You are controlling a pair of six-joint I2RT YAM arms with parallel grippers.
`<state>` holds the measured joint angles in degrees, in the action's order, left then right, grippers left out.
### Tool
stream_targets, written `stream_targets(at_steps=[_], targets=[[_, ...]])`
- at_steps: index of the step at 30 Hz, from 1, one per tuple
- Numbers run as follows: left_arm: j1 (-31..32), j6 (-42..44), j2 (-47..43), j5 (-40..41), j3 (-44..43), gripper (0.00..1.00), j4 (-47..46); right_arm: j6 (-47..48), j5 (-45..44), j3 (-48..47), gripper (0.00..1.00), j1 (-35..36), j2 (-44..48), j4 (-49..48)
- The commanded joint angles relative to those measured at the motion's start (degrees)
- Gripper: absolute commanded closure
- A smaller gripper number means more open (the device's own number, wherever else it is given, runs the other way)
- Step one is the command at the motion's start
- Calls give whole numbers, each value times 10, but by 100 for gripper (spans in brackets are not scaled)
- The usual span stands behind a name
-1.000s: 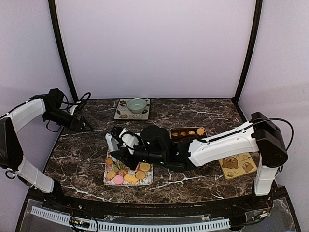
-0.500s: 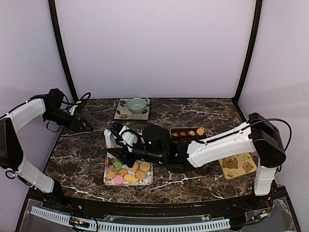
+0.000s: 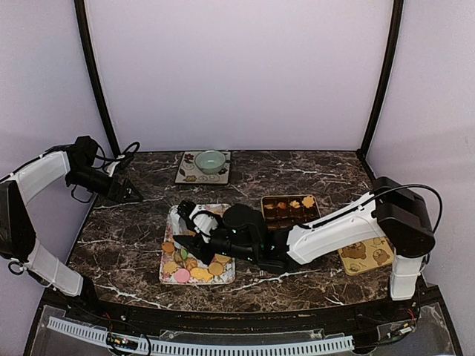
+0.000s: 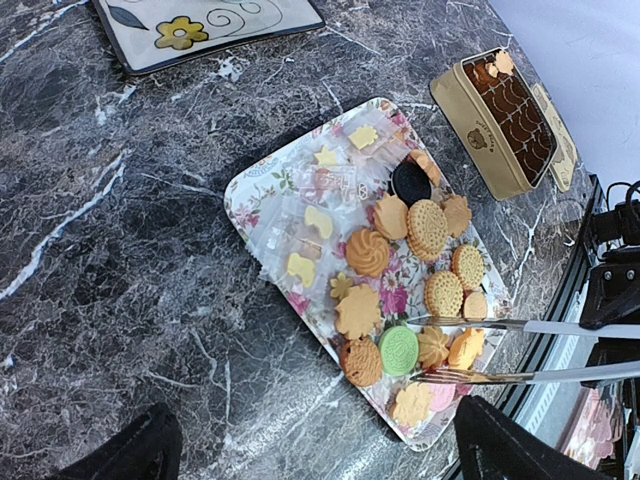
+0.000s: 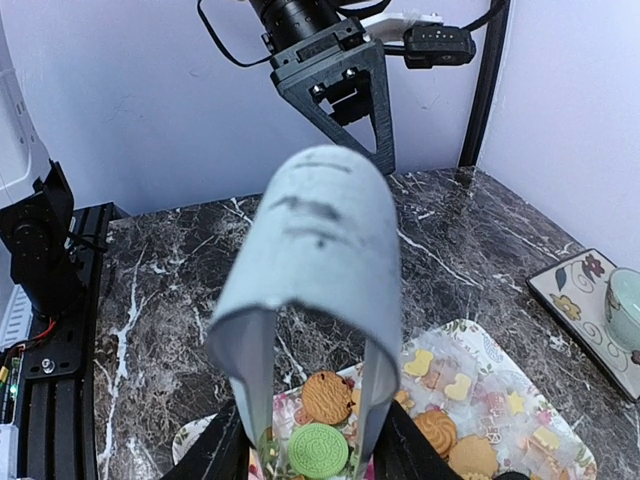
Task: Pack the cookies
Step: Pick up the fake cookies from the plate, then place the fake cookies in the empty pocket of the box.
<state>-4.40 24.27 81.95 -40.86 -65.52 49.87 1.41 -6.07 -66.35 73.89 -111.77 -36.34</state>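
The cookies [image 4: 400, 290] lie on a floral tray [image 4: 255, 195], seen also from above as the tray [image 3: 224, 278]: golden round and flower shapes, a dark one, a pink one, and some in clear wrappers. My right gripper [image 5: 315, 460] is shut on metal tongs [image 5: 320, 240]. Its two blades [image 4: 500, 326] reach over the tray's near end. A green cookie [image 5: 318, 450] lies between the blade tips, on the tray. My left gripper [image 4: 320, 450] hangs open over bare marble to the tray's left, holding nothing.
An open tin [image 3: 289, 210] with a few cookies stands right of the tray, with its bear-printed lid [image 3: 365, 254] near the right arm's base. A green bowl [image 3: 211, 161] sits on a patterned square plate at the back. The right arm [image 3: 326, 226] stretches low across the table.
The right arm has brought the tongs down onto the tray's near end, and the blades have spread slightly around the green cookie. The left arm has not moved.
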Motion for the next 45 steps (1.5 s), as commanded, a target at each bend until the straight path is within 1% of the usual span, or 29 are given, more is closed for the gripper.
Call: stream_targets(at_steps=[1, 13, 17, 20, 23, 25, 33, 41, 45], targets=[[-4, 6, -7, -3, -3, 2, 19, -7, -5, 26, 59, 4, 15, -20], [-4, 3, -5, -6, -8, 2, 19, -9, -27, 72, 63, 17, 66, 21], [-4, 3, -4, -5, -8, 2, 19, -7, -34, 76, 66, 22, 75, 29], [-4, 2, -4, -6, -10, 2, 19, -5, -36, 73, 69, 23, 77, 33], [-4, 2, -4, -6, -11, 2, 20, -5, -37, 61, 69, 23, 81, 41], [-4, 2, -4, -6, -11, 2, 20, 3, -43, 47, 72, 23, 86, 47], [-4, 2, -4, -8, -11, 2, 19, 25, -54, 14, 74, 23, 110, 56], [-4, 3, -4, -7, -9, 2, 20, 41, -76, 14, 76, 13, 134, 54], [-4, 3, -5, -6, -8, 2, 20, 57, -95, 26, 77, -12, 163, 59]])
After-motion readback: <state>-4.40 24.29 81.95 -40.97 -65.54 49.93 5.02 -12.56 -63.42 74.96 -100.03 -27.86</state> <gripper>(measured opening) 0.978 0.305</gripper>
